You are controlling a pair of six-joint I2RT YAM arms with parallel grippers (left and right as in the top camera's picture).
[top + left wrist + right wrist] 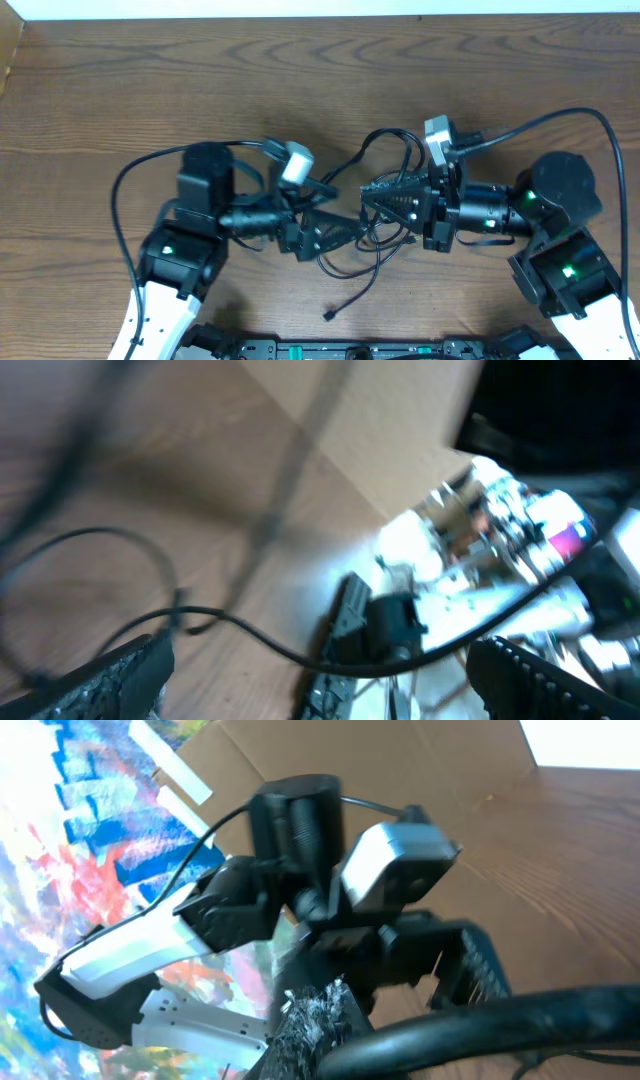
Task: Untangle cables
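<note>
The cables (385,238) are thin black cords bunched at the table's middle, with a loop (392,145) toward the back and a plug end (328,315) trailing to the front. My left gripper (335,212) points right at the bunch and is open. In the left wrist view one cable (250,638) sags across the wide gap between its fingers (110,680). My right gripper (368,200) points left, tip to tip with the left one, and is shut. A cable (500,1020) crosses close against its fingers (320,1020); whether it is pinched there is not visible.
Thicker black robot wires arc out from each arm, at the left (125,215) and the right (600,125). The wooden table (150,80) stretches back to a white edge. Cardboard (400,760) and a painted sheet (60,850) stand behind the left arm.
</note>
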